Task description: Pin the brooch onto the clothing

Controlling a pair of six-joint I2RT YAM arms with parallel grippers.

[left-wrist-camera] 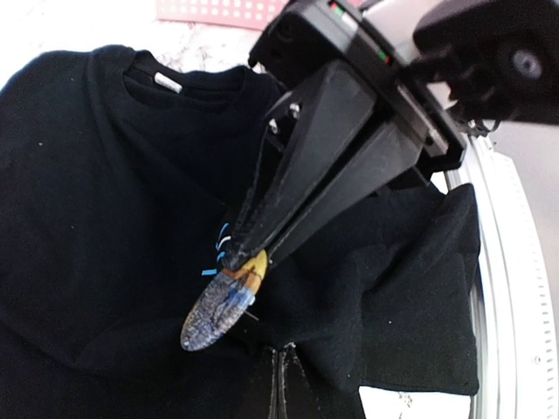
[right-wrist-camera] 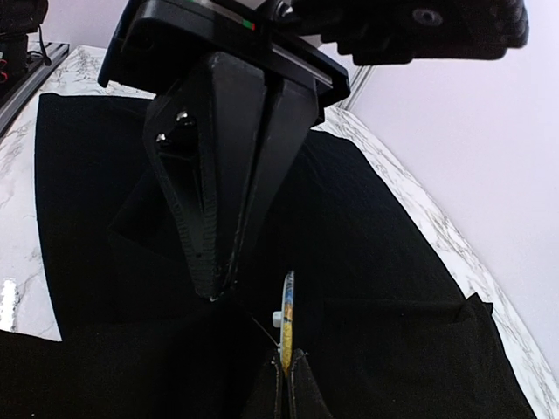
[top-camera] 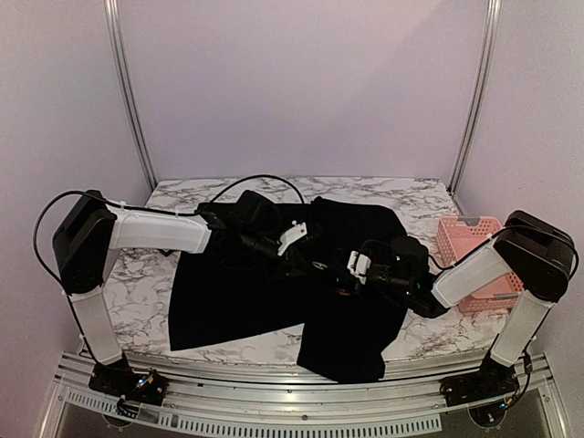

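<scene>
The black T-shirt (top-camera: 237, 292) lies spread over the middle of the marble table (top-camera: 137, 292), with one part hanging over the near edge right of centre and its collar turned toward the pink basket (top-camera: 470, 246) at the right side. Both arms reach in over the shirt and meet a little right of the table's middle. The right gripper (left-wrist-camera: 234, 260) is clamped on the upper end of the brooch (left-wrist-camera: 223, 301), an oval piece patterned in blue with a yellow patch by the fingertips. It holds the brooch low over the shirt's front, just beside the small light-blue mark (left-wrist-camera: 217, 249). Seen from the right wrist, the brooch stands edge-on, with a thin pin sticking out of its back toward the left. The left gripper (right-wrist-camera: 214, 295) is just beside it, fingers together and tips down against the black fabric, which rises in a fold next to them. Whether any cloth is caught between those fingers cannot be told. A white neck label (left-wrist-camera: 168, 83) shows inside the collar.
</scene>
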